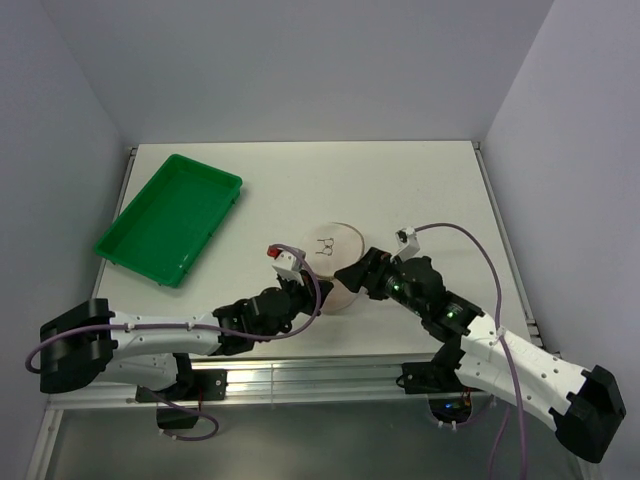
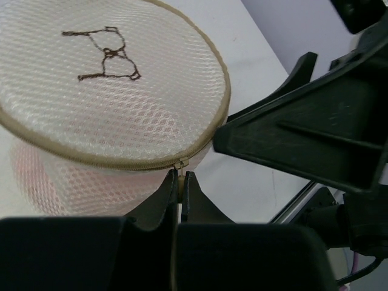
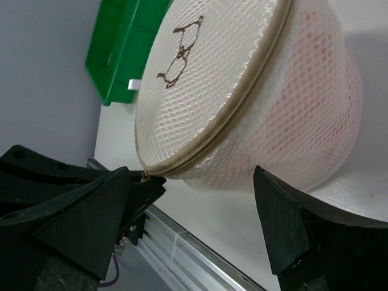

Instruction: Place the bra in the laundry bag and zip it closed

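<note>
The green tray (image 1: 170, 218) lies well left of the laundry bag (image 1: 333, 243). At the bag's near rim, the left gripper (image 2: 180, 180) pinches the zipper pull (image 2: 179, 165). The pink bra (image 3: 315, 103) shows through the bag's mesh, inside it. The right gripper (image 3: 209, 180) is spread wide at the bag's near right side.

**White tabletop, two things on it**

We see a plain white tabletop (image 1: 420, 185) carrying a green tray (image 1: 170, 217) and a round mesh laundry bag (image 1: 333, 243). The laundry bag sits right at the left jaws, which meet its rim, and its near side lies between the spread right jaws. The green tray lies well apart from both, beyond and to the left of the left jaws, set at a slant.
</note>
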`<state>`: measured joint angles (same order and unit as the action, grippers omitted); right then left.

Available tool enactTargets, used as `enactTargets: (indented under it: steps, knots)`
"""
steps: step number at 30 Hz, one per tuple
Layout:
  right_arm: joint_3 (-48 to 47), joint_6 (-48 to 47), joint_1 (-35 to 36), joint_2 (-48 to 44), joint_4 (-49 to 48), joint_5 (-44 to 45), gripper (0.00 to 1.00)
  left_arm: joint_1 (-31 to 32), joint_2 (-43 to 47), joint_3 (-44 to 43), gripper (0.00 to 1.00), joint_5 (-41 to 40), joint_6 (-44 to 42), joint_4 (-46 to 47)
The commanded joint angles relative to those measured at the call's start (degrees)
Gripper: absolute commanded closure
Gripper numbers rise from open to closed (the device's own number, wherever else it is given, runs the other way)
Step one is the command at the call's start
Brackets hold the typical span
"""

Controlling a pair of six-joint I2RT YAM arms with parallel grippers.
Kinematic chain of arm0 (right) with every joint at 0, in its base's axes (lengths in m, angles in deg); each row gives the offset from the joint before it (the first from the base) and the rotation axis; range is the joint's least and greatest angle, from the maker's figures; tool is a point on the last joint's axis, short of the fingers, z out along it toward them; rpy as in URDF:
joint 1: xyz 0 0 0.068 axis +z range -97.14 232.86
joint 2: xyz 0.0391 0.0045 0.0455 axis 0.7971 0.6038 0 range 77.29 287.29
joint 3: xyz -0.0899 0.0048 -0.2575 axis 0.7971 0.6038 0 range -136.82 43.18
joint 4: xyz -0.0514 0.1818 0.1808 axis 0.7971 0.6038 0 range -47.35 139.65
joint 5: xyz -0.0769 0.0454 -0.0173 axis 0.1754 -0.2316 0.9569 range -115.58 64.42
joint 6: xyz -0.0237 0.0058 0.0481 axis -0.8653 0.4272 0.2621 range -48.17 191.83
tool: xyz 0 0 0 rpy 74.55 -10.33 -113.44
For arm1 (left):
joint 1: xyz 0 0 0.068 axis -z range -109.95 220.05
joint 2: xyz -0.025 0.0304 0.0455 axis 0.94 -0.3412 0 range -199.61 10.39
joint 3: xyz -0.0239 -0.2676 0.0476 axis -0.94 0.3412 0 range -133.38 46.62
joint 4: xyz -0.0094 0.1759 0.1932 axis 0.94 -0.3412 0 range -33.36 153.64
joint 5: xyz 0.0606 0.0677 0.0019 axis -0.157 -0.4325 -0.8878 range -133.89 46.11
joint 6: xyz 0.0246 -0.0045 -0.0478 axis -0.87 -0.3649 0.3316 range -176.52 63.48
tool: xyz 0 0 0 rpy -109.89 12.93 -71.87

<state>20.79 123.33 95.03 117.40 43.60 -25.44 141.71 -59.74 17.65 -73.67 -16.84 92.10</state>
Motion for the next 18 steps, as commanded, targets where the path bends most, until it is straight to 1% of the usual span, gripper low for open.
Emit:
enactTargets:
  steps: [1, 2, 3, 8, 10, 11, 12, 13, 14, 16, 18]
  knots:
    - [-1.07, 2.11, 0.89, 1.36, -4.11, 2.85, 0.11, 1.11, -0.53, -2.58, 1.00, 0.60, -0.92, 4.40]
    - [-1.25, 2.11, 0.89, 2.24, -5.42, 2.67, 0.14, 1.38, -0.71, -2.67, 1.00, 0.60, -0.92, 4.40]
    - [-1.69, 2.19, 0.89, 2.68, -5.96, 2.58, 0.21, 1.47, -0.89, -2.58, 1.00, 0.69, -0.92, 4.40]
    - [-3.27, 1.41, 0.89, 5.58, -7.63, 3.02, 0.32, 1.73, -0.63, -2.06, 1.00, 0.43, -0.92, 3.96]
    - [-3.18, 1.32, 0.89, 6.11, -8.50, 3.63, 0.48, 1.73, 0.08, -1.70, 1.00, 0.25, -1.10, 3.44]
    - [-3.27, 1.32, 0.89, 6.63, -8.77, 3.90, 0.59, 1.73, 0.51, -1.35, 1.00, 0.16, -1.18, 3.17]
    - [-3.36, 1.23, 0.89, 6.99, -8.95, 3.81, 0.76, 1.73, 0.78, -1.09, 1.00, 0.16, -1.19, 2.91]
    - [-3.62, 0.97, 0.81, 7.43, -8.77, 3.64, 0.83, 1.73, 1.30, -0.65, 1.00, -0.01, -1.10, 2.47]
    - [-4.15, 0.88, 0.89, 7.52, -8.51, 3.64, 0.93, 1.73, 2.18, 0.31, 1.00, -0.36, -0.92, 2.12]
    - [-4.41, 0.62, 0.89, 7.43, -7.99, 3.90, 1.00, 1.73, 3.59, 1.28, 1.00, -1.07, -0.66, 1.33]
    - [-4.85, -0.18, 0.89, 6.82, -7.46, 4.60, 1.00, 1.73, 6.05, 2.69, 1.00, -2.30, -0.48, -0.60]
